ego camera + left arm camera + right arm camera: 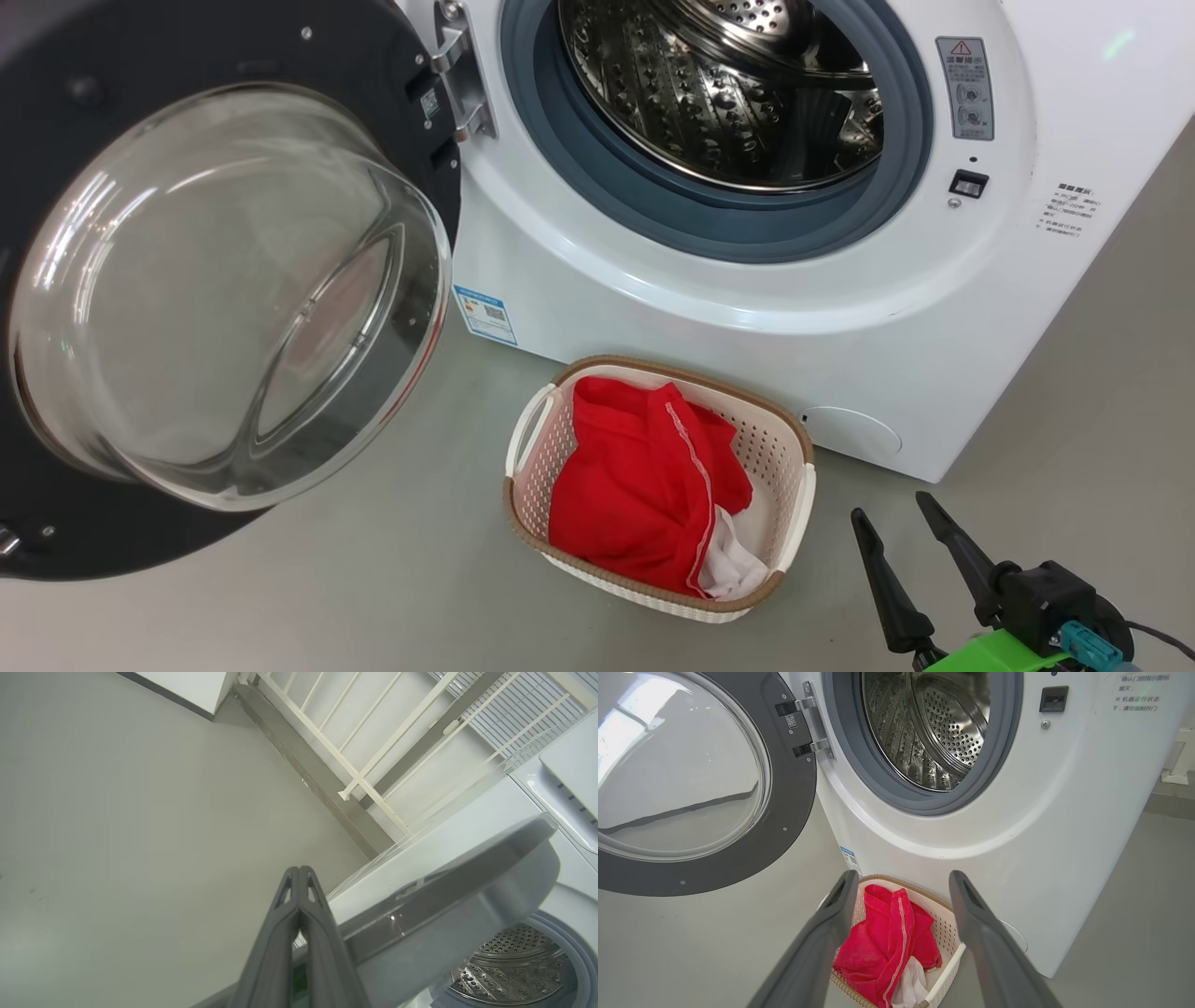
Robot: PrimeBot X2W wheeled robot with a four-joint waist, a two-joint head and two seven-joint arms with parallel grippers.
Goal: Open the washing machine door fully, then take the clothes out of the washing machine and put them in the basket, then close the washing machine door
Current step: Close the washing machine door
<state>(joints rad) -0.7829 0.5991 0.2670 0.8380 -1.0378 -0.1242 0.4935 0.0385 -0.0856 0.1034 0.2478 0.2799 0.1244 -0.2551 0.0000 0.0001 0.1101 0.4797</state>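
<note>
Head view: the washing machine door [233, 299] wide open, the clothes [644, 485] in the basket [801, 495] — my right gripper [890, 505] spread. Left wrist: my left gripper [299, 870] pressed together, seemingly beside the door's edge. Right wrist: basket between my fingers [817, 942].

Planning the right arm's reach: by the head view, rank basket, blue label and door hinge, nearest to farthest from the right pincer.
1. basket, on the floor left of the right pincer
2. blue label, low on the washing machine's front
3. door hinge, high up left
</note>
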